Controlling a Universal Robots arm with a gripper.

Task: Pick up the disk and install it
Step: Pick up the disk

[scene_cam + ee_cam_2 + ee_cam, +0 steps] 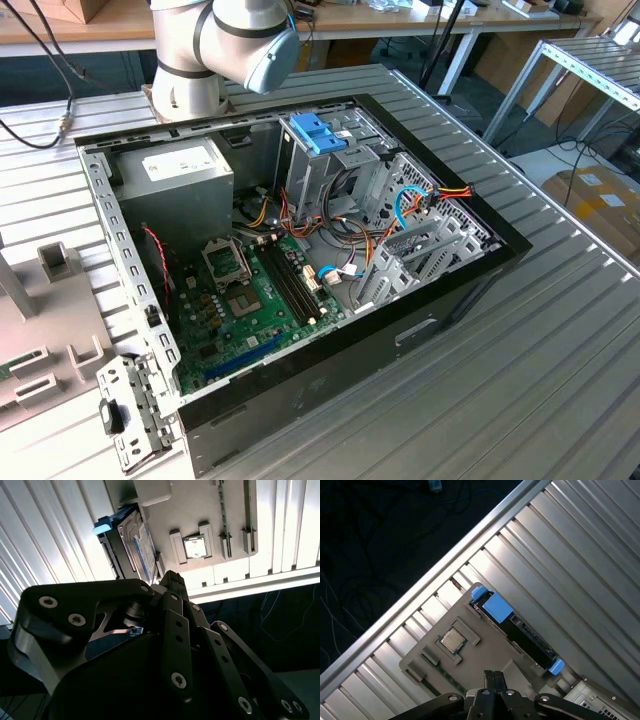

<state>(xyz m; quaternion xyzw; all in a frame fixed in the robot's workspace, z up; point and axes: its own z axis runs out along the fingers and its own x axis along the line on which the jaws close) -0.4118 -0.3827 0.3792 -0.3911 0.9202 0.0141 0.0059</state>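
The gripper [493,674] hung over the grey fixture [487,632] in the first wrist view, its fingers clenched together on nothing; the pick was not yet made. Just past the fingertips lay a bare stretch of the fixture; a chip [452,641] sat in a pocket off to one side of them; the disk [527,639] lay off to the other side, near the fingers but apart from them. It stood on edge in a slot along the fixture's rim, with a blue cap [496,606] at its far end and another at its near end. Its long axis ran from cap to cap, slantwise to the line the fingers pointed along, neither in line with it nor square to it. In the second wrist view its labelled face was turned toward the chip's side. Beyond the fixture ran the ribbed table [570,555], then dark floor past its edge. In the exterior view the open case [300,395] sat on that table, a blue latch [318,133] among its bays; the arm [230,40] rose behind it.
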